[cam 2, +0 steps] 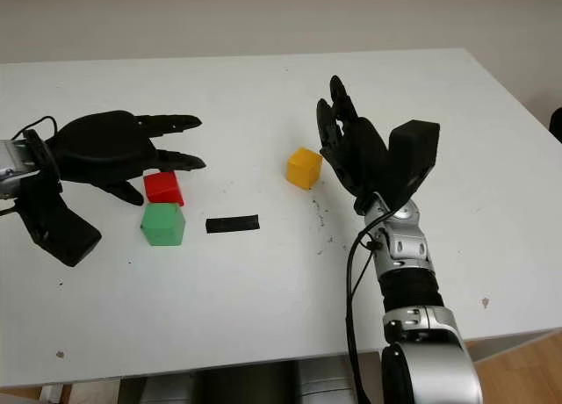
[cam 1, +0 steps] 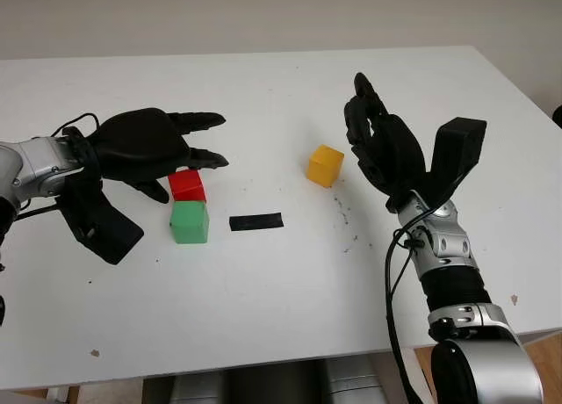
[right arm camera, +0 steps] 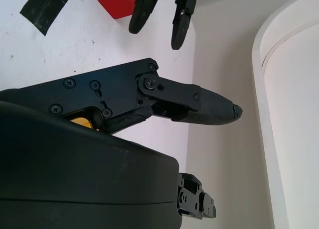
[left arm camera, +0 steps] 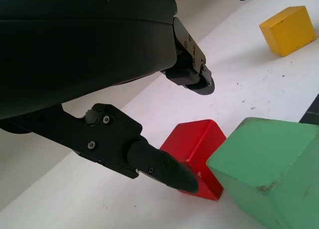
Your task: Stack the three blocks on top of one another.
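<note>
Matte red cube block (cam 1: 187,184) touching matte green cube block (cam 1: 190,222) on smooth white bench (cam 1: 263,307); yellow cube block (cam 1: 325,165) well apart. Left hand (cam 1: 145,149) open above red; right hand (cam 1: 382,149) open beside yellow. Black tape strip (cam 1: 256,221) flat.

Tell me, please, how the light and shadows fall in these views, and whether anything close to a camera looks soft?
Left eye view: even light, with soft shadows beside the yellow block and under the open left hand above the red block. Left wrist view: the green block, nearest the lens, is slightly soft. Right wrist view: the open right hand stands dark against the bright table.
</note>
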